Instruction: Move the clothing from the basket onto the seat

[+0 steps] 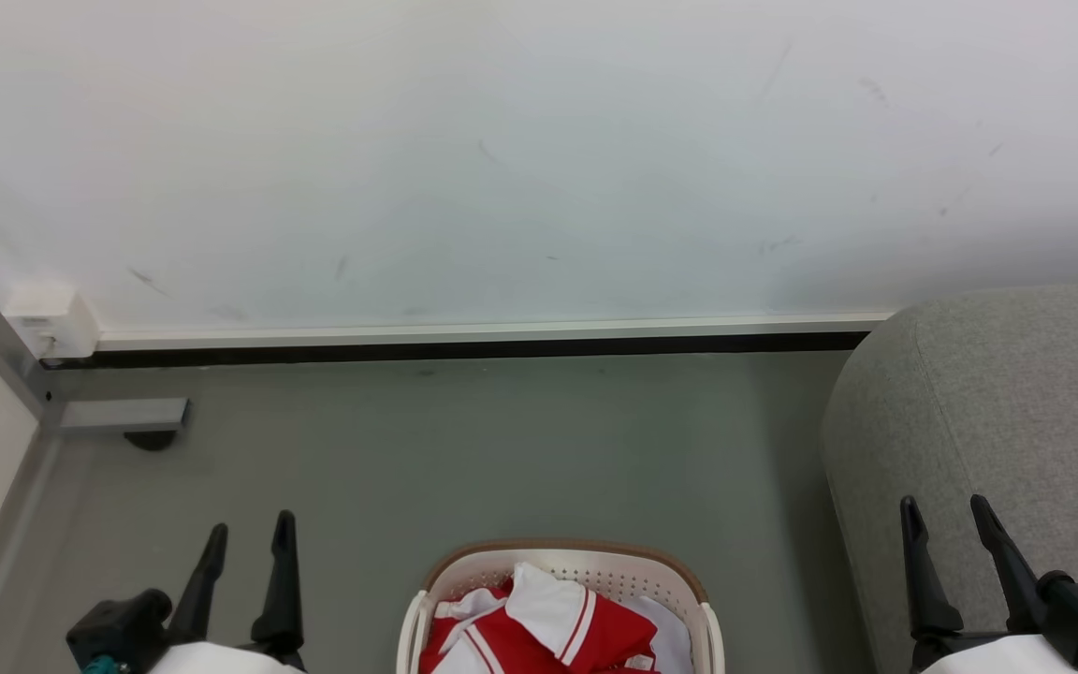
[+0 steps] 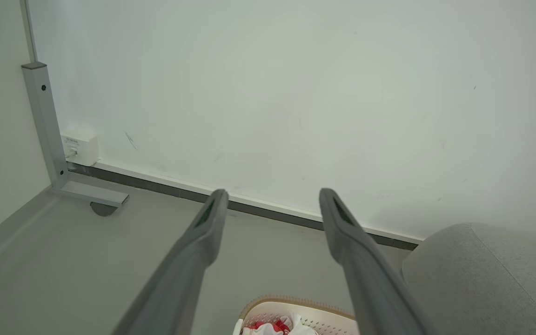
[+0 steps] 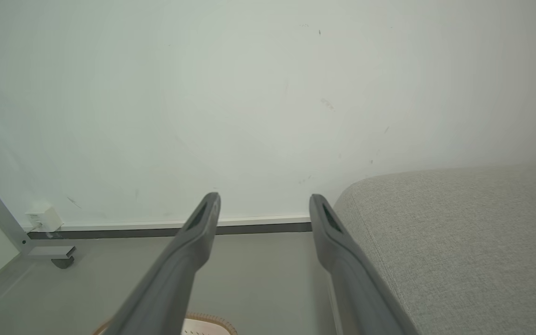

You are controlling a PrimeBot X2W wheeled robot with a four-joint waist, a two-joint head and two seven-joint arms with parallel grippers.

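Both jaws wide, empty; basket [image 1: 562, 546] cut off below, clothing [image 1: 539, 638] perhaps shirts; seat [image 1: 997, 402] cropped

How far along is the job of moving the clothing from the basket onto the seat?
Done: nothing visible; the red and white clothing lies in the basket, none on the visible part of the seat. In hand: nothing; the left gripper and right gripper are open and empty, either side of the basket. Left: the whole transfer.
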